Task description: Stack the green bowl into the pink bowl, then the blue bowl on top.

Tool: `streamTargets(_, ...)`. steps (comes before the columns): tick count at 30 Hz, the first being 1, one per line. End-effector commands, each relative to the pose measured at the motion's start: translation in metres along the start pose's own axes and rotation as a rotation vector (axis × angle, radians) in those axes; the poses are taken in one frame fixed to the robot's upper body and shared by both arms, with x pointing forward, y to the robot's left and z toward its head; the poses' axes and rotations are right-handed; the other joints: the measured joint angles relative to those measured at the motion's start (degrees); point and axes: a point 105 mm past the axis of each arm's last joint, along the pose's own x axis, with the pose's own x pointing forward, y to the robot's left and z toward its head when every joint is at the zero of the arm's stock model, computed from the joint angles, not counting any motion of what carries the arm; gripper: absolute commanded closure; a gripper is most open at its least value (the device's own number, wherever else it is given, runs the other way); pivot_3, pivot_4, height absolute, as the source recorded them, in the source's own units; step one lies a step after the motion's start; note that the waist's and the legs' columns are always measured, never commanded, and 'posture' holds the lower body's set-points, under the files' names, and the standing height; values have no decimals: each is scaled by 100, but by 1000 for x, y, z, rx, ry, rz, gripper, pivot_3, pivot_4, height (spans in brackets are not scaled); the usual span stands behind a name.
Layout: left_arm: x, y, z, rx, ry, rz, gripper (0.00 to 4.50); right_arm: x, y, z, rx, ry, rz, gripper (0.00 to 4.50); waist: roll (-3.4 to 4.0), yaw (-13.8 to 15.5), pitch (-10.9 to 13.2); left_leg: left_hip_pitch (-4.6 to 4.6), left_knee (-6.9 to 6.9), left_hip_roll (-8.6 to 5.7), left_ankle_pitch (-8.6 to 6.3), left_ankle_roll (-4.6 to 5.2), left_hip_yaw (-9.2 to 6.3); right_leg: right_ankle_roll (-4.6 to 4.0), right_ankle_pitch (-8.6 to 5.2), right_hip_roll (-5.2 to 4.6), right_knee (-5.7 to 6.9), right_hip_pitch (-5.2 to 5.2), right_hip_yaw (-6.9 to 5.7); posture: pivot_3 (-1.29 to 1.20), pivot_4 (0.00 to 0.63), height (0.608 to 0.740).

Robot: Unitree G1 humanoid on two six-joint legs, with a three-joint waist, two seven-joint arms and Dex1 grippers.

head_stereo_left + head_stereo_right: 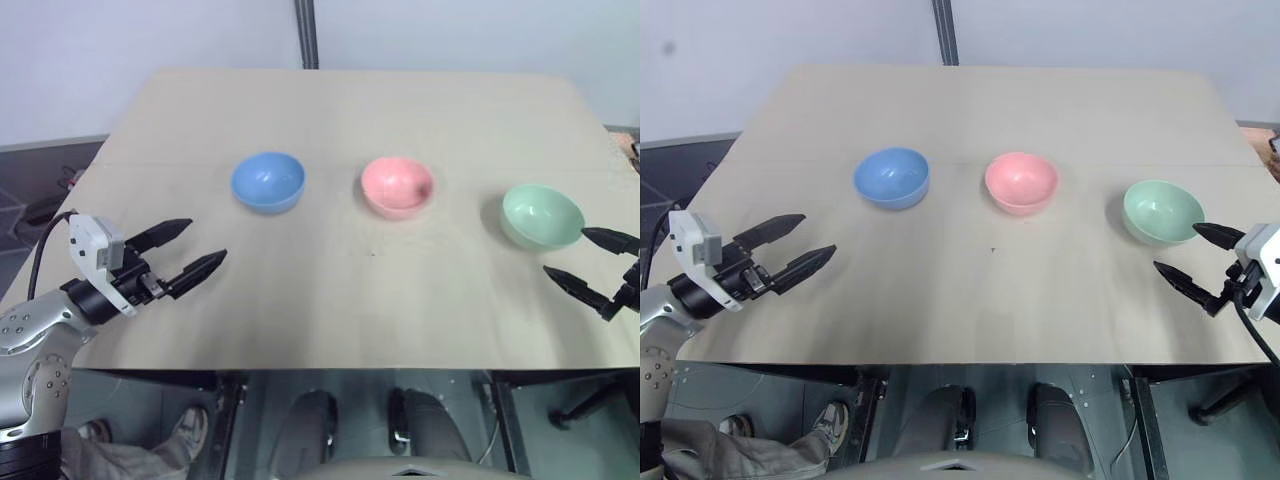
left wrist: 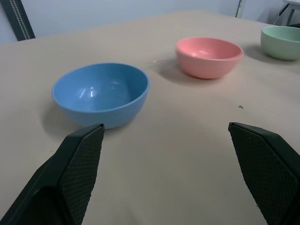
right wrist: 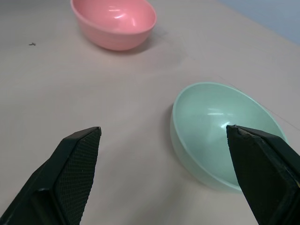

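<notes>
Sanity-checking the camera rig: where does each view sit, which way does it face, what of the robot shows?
Left and right eye views: head stereo pair, looking forward and down over the table; both show the left gripper and right gripper, open.
Left wrist view: looks along its own fingers at the blue bowl.
Right wrist view: looks along its own fingers at the green bowl.
Shared: both wrist views show the pink bowl.
</notes>
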Motion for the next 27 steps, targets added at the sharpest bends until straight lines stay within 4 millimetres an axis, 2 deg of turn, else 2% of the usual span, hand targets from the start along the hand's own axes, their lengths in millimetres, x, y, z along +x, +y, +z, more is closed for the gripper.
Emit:
streamTargets(1, 0, 1, 14, 35, -38, -12, 0, 4, -2, 18, -37, -44, -10, 24, 0, 1, 0, 0, 0, 0, 0, 0, 1, 0, 0, 0, -1, 0, 0, 0, 150, 740)
streamTargets(5, 5, -4, 20, 26, -77, -40, 0, 24, 7, 26, -46, -73, 19, 24, -4, -10, 2, 4, 0, 1, 0, 0, 9, 2, 1, 2, 3, -4, 9, 0, 150, 740)
streamTargets(9, 10, -9, 21, 26, -103, -69, 0, 52, 23, 33, -80, -85, 85, 24, -4, -10, 3, 4, 0, 8, 1, 0, 15, 1, 1, 13, 4, -8, 15, 0, 150, 740)
streamTargets(11, 15, -13, 22, 27, -113, -84, 0, 71, 28, 37, -150, -71, 77, 24, -5, -8, 3, 3, -1, 7, 1, 0, 23, 1, 2, 15, 6, -12, 23, 0, 150, 740)
streamTargets(14, 19, -20, 22, 25, -134, -121, 0, 101, 42, 47, -163, -91, 152, 24, -14, -9, 8, -1, 0, 6, 1, 0, 45, 2, 3, 18, 20, -31, 46, 0, 150, 740)
streamTargets(22, 16, -43, 35, 26, -188, -294, 0, 198, 76, 77, -247, -167, 295, 24, -41, -111, 20, 6, 2, 22, 2, -1, 73, -9, 24, 43, 41, -47, 78, 0, 150, 740)
streamTargets(26, 15, -47, 36, 24, -192, -309, 0, 229, 87, 72, -309, -133, 339, 24, -42, -134, 20, -1, 2, 25, 3, -2, 78, -5, 30, 45, 45, -58, 83, 0, 150, 740)
streamTargets(27, 14, -47, 38, 20, -203, -305, 0, 233, 86, 69, -320, -122, 344, 263, -42, -126, 20, -3, 2, 25, 3, -3, 77, -5, 31, 44, 44, -58, 83, 0, 150, 740)
